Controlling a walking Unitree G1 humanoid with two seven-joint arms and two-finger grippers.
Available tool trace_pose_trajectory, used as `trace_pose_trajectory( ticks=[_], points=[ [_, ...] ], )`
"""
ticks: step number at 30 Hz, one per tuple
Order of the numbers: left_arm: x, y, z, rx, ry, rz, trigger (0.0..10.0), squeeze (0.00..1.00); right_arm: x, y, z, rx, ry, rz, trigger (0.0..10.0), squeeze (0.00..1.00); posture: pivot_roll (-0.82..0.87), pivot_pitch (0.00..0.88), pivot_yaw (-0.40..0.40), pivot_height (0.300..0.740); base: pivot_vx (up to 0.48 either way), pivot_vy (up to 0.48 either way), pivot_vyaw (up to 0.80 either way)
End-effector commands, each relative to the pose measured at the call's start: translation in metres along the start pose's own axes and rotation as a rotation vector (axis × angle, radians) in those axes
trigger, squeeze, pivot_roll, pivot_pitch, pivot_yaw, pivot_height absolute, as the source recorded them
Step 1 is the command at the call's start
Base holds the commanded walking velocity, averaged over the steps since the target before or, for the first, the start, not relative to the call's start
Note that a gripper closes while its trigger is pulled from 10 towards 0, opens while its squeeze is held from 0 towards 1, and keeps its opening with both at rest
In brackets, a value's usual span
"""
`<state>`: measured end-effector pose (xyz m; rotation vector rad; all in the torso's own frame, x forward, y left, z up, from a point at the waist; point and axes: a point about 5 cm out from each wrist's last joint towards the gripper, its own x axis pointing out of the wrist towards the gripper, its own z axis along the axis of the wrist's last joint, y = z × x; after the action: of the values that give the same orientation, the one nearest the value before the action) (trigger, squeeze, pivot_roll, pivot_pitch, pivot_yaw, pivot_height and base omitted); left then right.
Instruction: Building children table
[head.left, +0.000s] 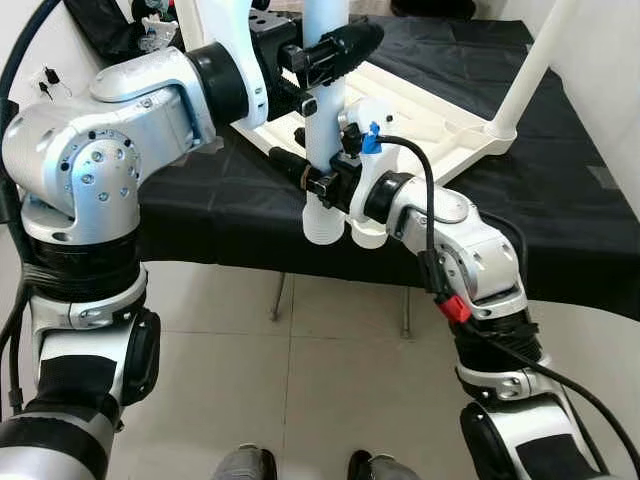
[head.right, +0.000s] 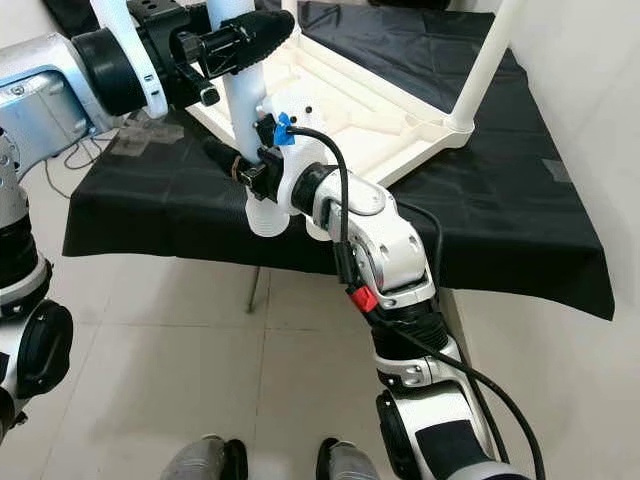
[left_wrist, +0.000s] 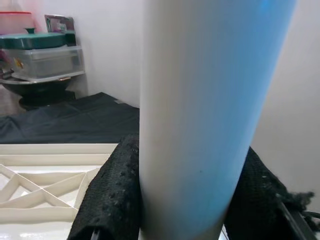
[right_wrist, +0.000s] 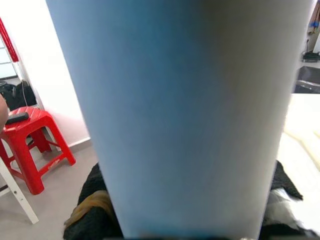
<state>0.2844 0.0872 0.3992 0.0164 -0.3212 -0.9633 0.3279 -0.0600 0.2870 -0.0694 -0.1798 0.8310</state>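
Note:
A white tube table leg (head.left: 325, 120) stands upright above the near edge of the black-covered table (head.left: 560, 220). My left gripper (head.left: 332, 50) is shut on its upper part. My right gripper (head.left: 318, 181) is shut on it lower down, just above the leg's flared end. Both wrist views have the leg (left_wrist: 205, 115) clamped between black fingers (left_wrist: 107, 195). Behind it lies the white table top (head.left: 430, 120), upside down with its ribbed underside up. Another white leg (head.left: 530, 70) is fitted at its far right corner.
The black cloth hangs over the table's front edge, with tiled floor (head.left: 300, 380) below. A red plastic stool (right_wrist: 30, 135) stands on the floor in the right wrist view. Stacked storage boxes (left_wrist: 45, 55) sit against the wall in the left wrist view.

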Motion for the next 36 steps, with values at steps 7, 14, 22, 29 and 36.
trace_pose_trajectory(
  ticks=[7,14,22,29,36],
  points=[
    [-0.004,-0.031,0.019,-0.070,-0.110,-0.234,10.0,1.00,0.001,-0.005,-0.003,0.027,-0.004,-0.071,0.0,0.00,-0.02,0.106,-0.011,0.740,0.000,0.000,0.00],
    [-0.043,-0.018,0.047,-0.118,-0.239,-0.300,10.0,1.00,-0.009,-0.025,-0.014,0.016,-0.003,-0.164,0.0,0.00,-0.01,0.106,-0.007,0.740,0.000,0.000,0.00],
    [-0.087,0.031,0.047,-0.145,-0.272,-0.023,10.0,1.00,-0.031,-0.053,-0.032,0.008,0.043,-0.305,0.0,0.00,-0.01,0.101,-0.012,0.740,0.000,0.000,0.00],
    [-0.138,0.068,-0.048,-0.060,0.043,0.686,10.0,0.00,-0.062,-0.075,-0.043,0.030,0.045,-0.461,10.0,0.00,-0.01,0.102,-0.019,0.740,0.000,0.000,0.00],
    [-0.140,0.012,-0.136,-0.201,0.250,0.666,10.0,0.00,-0.063,-0.072,-0.044,0.071,0.022,-0.443,10.0,0.00,-0.02,0.105,-0.037,0.740,0.000,0.000,0.00]
  ],
)
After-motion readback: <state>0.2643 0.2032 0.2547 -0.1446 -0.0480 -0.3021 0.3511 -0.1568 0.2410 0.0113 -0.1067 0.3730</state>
